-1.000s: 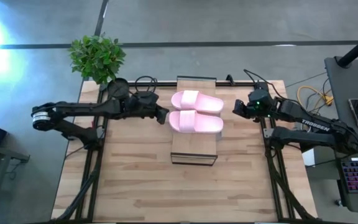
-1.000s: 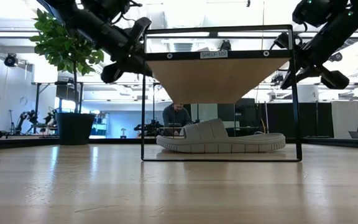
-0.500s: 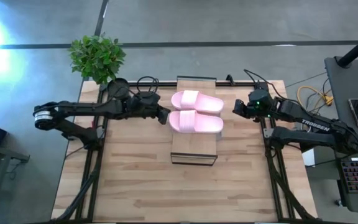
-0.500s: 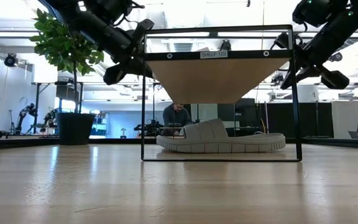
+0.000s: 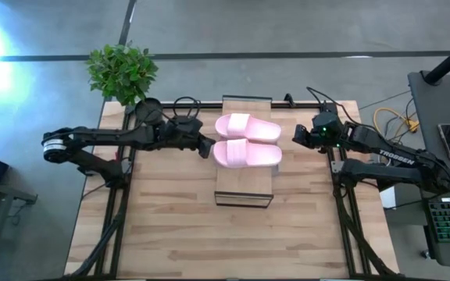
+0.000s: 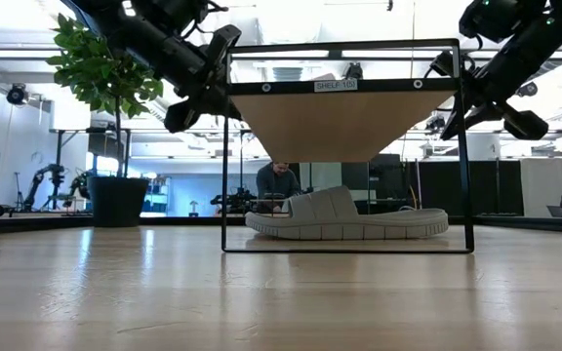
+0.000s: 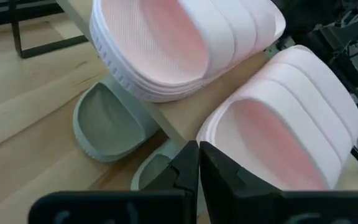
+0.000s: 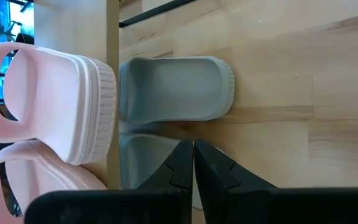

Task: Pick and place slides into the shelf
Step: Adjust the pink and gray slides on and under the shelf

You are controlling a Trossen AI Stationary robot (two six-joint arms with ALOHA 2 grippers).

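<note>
Slides dominated the high view: two pale pink slides (image 5: 246,140) lay side by side on the shelf (image 5: 244,190), the left gripper (image 5: 207,146) and right gripper (image 5: 296,134) flanking them, a potted plant (image 5: 121,72) beyond. In the low view a grey-green slide (image 6: 344,220) sat beneath the plank. Both wrist views showed fingers closed and empty. The slides looked light and springy; the broad strap seemed the best hold, with the shelf's frame hemming approach.
</note>
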